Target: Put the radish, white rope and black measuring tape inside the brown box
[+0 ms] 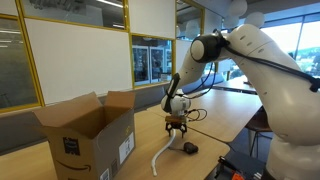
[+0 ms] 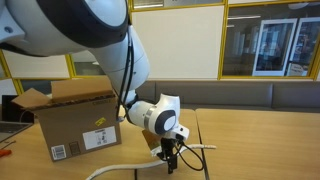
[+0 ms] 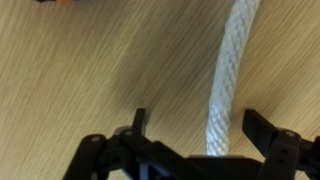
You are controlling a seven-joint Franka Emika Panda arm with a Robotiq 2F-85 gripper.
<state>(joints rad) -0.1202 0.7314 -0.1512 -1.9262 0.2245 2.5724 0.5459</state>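
Gripper (image 3: 193, 113): jaws spread wide and holding nothing; it hangs low over the table (image 1: 218, 115), straddling the white rope.
White rope (image 3: 225, 80): lies flat on the wood and runs up between the fingers, nearer one finger than the other; in an exterior view (image 1: 160, 160) it curves away from under the tool.
Black measuring tape (image 1: 188, 148): on the table, just beside the rope's end and near the gripper.
Radish: not identifiable in any view; a red-and-dark blur at the top edge of the wrist view is too cropped to name.
Brown box (image 1: 85, 130): stands on the table with its flaps up, well apart from the gripper.
Risk, grasp: the rope sits off-centre, so closing jaws may roll it aside or pinch only its edge, and it could slip out.
Risk, carry: the cord is limp; the trailing length may drag the tape along or hang over the box rim.
Risk, box: the raised flaps could be struck on a low approach.
Markings: black curved-arrow logo (image 1: 70, 148) on one side; white labels (image 2: 100, 138) on another, one barcode-like; no writing legible.
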